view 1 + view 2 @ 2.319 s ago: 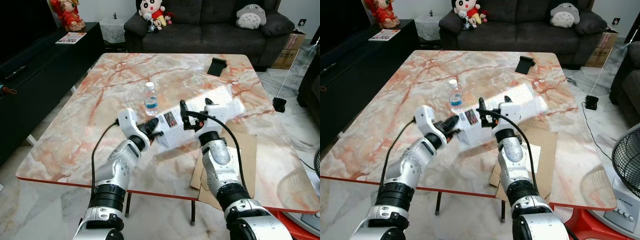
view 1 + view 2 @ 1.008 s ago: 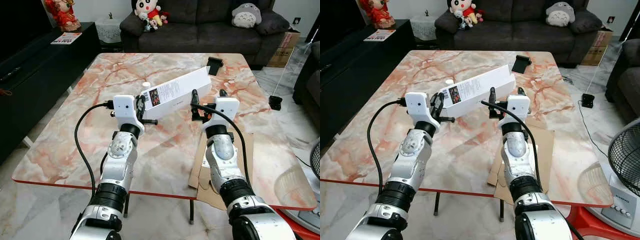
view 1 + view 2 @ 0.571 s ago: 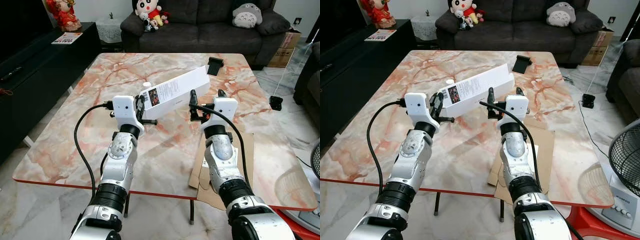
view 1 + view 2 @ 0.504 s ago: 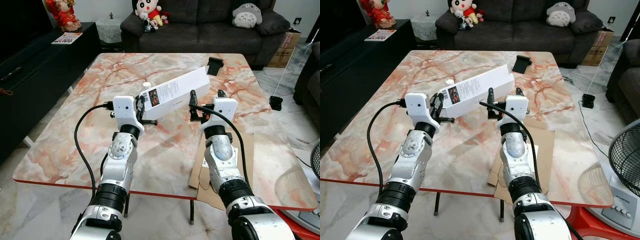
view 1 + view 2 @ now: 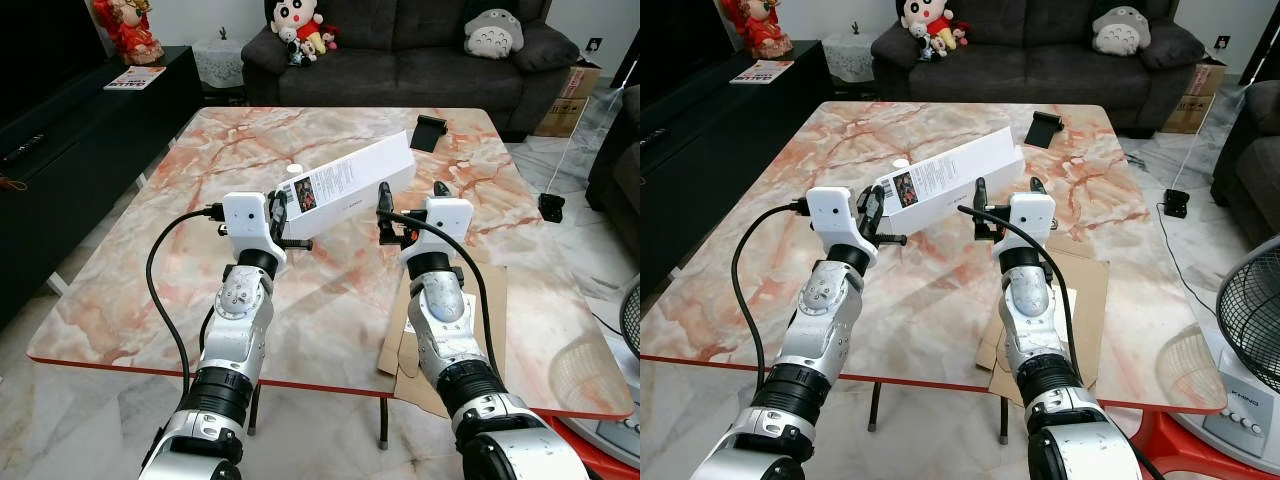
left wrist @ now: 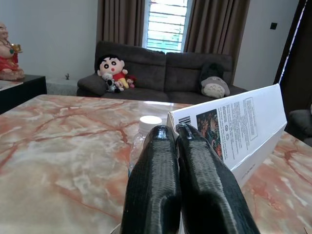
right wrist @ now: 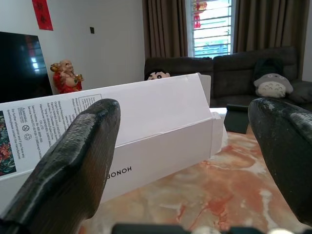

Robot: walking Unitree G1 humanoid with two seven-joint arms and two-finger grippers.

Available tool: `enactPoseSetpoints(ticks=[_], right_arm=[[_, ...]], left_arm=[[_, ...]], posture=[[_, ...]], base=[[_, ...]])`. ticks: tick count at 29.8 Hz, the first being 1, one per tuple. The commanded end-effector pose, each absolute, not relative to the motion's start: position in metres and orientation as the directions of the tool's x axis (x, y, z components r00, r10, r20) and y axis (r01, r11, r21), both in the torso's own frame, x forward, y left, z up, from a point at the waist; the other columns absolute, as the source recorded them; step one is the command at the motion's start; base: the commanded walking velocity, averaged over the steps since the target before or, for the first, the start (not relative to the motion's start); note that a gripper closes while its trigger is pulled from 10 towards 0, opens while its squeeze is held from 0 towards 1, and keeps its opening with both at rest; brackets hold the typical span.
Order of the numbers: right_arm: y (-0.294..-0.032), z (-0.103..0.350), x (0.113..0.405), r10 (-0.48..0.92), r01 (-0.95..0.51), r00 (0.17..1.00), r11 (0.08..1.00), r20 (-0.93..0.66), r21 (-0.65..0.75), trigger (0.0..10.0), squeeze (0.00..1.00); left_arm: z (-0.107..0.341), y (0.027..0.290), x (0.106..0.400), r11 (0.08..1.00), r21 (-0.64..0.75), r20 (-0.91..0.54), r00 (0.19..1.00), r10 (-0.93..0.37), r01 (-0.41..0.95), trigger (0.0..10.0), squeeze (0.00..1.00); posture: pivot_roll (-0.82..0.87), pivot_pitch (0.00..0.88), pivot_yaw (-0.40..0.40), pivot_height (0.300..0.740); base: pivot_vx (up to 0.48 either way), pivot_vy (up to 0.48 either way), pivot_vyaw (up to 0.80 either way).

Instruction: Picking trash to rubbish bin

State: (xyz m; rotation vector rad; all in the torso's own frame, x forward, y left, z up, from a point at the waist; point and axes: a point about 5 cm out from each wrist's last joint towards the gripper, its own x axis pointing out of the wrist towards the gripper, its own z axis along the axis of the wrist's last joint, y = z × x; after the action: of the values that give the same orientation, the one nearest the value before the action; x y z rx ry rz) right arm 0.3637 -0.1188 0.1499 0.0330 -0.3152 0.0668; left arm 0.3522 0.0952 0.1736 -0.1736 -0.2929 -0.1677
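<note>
Left gripper [image 5: 281, 212] is pinched tight on the near end of the white Honor box [image 5: 350, 185], holding it off the marble table [image 5: 200, 190]. Right gripper [image 5: 411, 207], fingers wide apart, sits just beside it.

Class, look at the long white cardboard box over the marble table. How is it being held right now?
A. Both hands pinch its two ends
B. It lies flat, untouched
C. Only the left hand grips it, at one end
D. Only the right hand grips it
C: the left hand is shut on the near end of the long white cardboard box, while the right hand stands open beside it, touching nothing.
</note>
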Motion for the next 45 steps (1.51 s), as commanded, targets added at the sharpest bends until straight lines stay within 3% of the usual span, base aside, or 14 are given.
enactPoseSetpoints(ticks=[1,27,45], right_arm=[[-0.1145,0.1486,0.3631,0.082,-0.09,0.949,0.996,0.303,0.014,10.0,0.0],[-0.1141,0.1469,0.3625,0.083,-0.094,0.951,0.995,0.297,0.021,10.0,0.0],[-0.114,0.1455,0.3621,0.085,-0.096,0.953,0.995,0.292,0.023,10.0,0.0]], left_arm=[[0.1783,0.0966,0.3536,0.974,-0.125,0.317,0.938,-0.139,0.186,10.0,0.0],[0.178,0.0953,0.3533,0.972,-0.124,0.319,0.936,-0.152,0.2,10.0,0.0],[0.1774,0.0942,0.353,0.971,-0.123,0.316,0.936,-0.157,0.204,10.0,0.0]], posture=[[0.03,0.0,0.042,0.74],[0.03,0.0,0.047,0.74],[0.03,0.0,0.046,0.74]], base=[[0.0,0.0,0.0],[0.0,0.0,0.0],[-0.27,0.0,0.0]])
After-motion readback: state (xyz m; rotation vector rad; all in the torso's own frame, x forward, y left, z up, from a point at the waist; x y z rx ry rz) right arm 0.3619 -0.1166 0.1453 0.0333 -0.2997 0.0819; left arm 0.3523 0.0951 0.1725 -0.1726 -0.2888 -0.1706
